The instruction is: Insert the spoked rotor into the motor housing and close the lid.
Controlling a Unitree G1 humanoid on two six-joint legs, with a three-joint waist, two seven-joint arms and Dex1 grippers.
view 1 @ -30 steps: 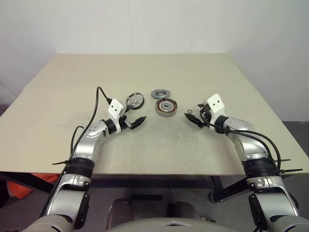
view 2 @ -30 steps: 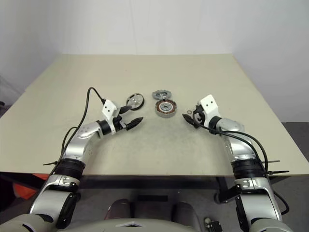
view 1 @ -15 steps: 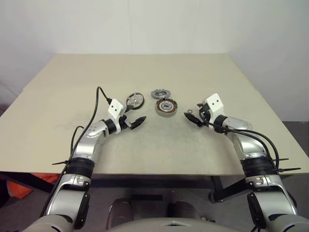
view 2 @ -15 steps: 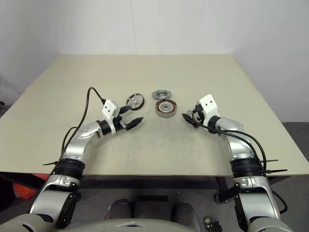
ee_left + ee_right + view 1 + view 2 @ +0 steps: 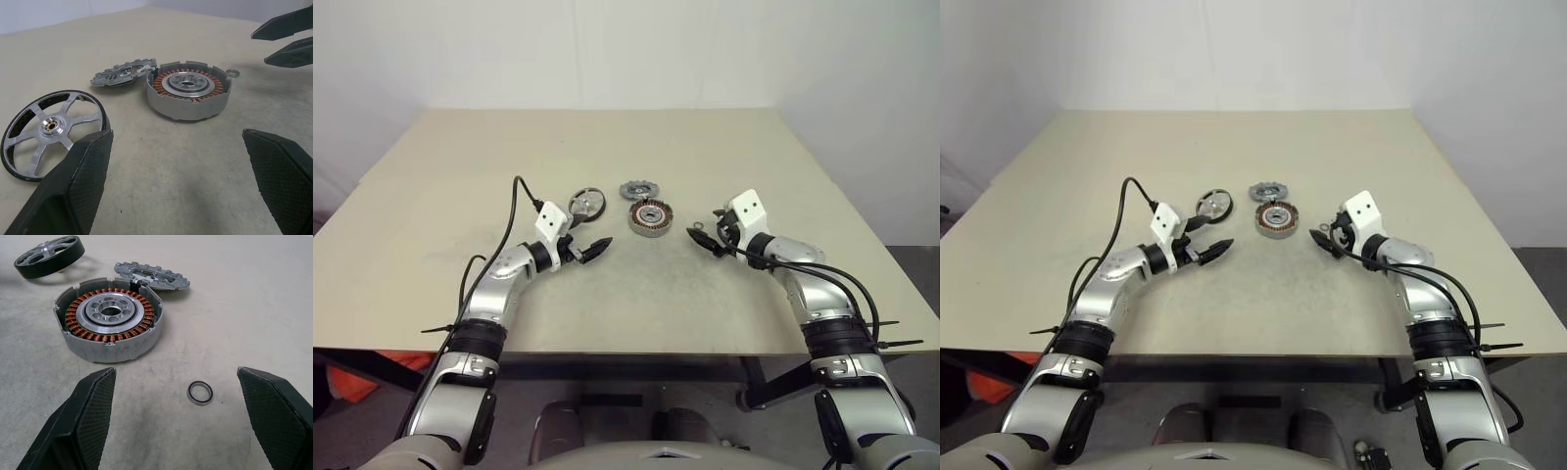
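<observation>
Three round parts sit grouped near the middle of the beige tabletop (image 5: 440,186), and both arms reach in toward them from either side. The motor housing (image 5: 649,217) lies flat with its copper windings facing up around a silver hub. The lid (image 5: 639,190), dull grey with notched edges, lies just behind it on the far side, very close to the housing wall; whether they touch is hard to say. The spoked rotor (image 5: 587,204) rests to the left of both, apart from them, sitting slightly tilted rather than flat, its shiny spokes showing inside a dark rim.

The left claw (image 5: 591,247) hovers near the rotor on its near side, aimed across toward the housing, its two black fingers (image 5: 73,196) standing wide apart with nothing between them. In the left wrist view the rotor lies just beyond one of those fingers.

The right claw (image 5: 705,238) hangs on the other side of the housing, pointing toward it and angled a little downward, its fingers (image 5: 90,421) likewise spread wide and empty. A small dark ring (image 5: 200,392) lies flat on the tabletop between the housing and this claw, well clear of the housing and framed between the open fingers in the right wrist view
</observation>
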